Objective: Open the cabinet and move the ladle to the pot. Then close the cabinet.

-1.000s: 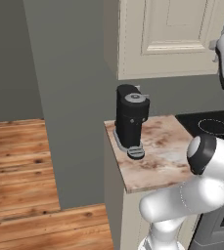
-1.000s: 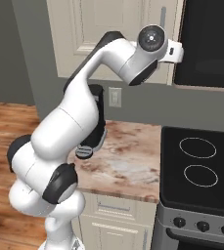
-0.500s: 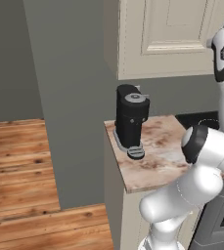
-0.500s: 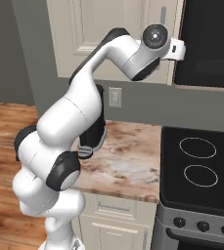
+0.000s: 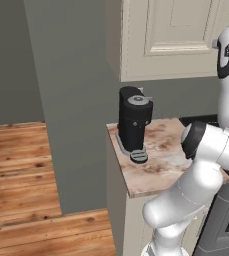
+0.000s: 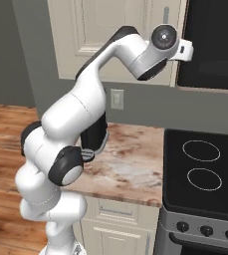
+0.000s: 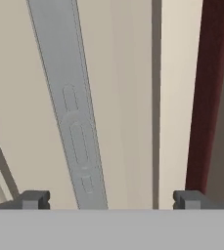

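Note:
The cabinet [image 6: 100,35] is a cream wall unit with a raised-panel door [image 5: 176,35], and the door is shut. Its long silver bar handle [image 7: 73,117] runs slantwise up the hand view, very close. My gripper [image 7: 111,200] is open, its two dark fingertips [image 7: 33,199] standing wide apart with the handle between them, left of the middle and untouched. In the right base view my hand [image 6: 179,47] is raised high against the door's right edge. The ladle is hidden and the pot is out of view.
A black coffee machine [image 5: 134,125] stands on the marbled counter [image 6: 130,164]. A black stove top [image 6: 202,167] lies to the right, with a black microwave [image 6: 210,40] above it. A wall outlet [image 6: 116,98] sits under the cabinet. Wooden floor [image 5: 16,170] spreads to the left.
My hand has edged a little closer to the cabinet's handle side and the elbow has shifted. The jaws have stayed wide open and the door has stayed shut.

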Controlling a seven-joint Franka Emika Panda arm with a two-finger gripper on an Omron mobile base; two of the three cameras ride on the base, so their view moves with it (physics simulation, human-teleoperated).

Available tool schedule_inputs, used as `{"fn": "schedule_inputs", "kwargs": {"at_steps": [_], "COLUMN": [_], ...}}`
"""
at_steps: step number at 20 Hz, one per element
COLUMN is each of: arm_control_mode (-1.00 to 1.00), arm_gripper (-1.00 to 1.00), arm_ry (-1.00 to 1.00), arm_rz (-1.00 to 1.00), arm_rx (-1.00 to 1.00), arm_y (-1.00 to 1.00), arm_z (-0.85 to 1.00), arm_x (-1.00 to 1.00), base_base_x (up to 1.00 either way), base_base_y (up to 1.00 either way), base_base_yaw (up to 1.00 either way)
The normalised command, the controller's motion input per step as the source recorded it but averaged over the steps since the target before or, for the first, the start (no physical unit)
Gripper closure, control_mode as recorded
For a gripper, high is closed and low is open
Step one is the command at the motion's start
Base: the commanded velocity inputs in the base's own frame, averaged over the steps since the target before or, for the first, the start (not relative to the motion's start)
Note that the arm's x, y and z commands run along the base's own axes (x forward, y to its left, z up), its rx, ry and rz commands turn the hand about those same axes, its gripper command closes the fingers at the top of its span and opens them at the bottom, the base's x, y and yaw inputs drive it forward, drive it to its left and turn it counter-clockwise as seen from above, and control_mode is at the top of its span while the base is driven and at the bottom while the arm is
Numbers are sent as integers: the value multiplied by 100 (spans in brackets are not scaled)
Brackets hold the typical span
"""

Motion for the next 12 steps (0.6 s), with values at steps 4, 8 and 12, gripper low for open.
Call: {"fn": "schedule_inputs", "kwargs": {"at_steps": [4,8,12], "arm_control_mode": [-100,-100,-100], "arm_gripper": [-100,-100,-100], "arm_ry": [0,0,0], "arm_rz": [0,0,0], "arm_rx": [0,0,0], "arm_y": [0,0,0], "arm_z": [0,0,-4], "arm_x": [22,23,20], "base_base_x": [0,0,0], "base_base_y": [0,0,0], "base_base_yaw": [0,0,0]}}
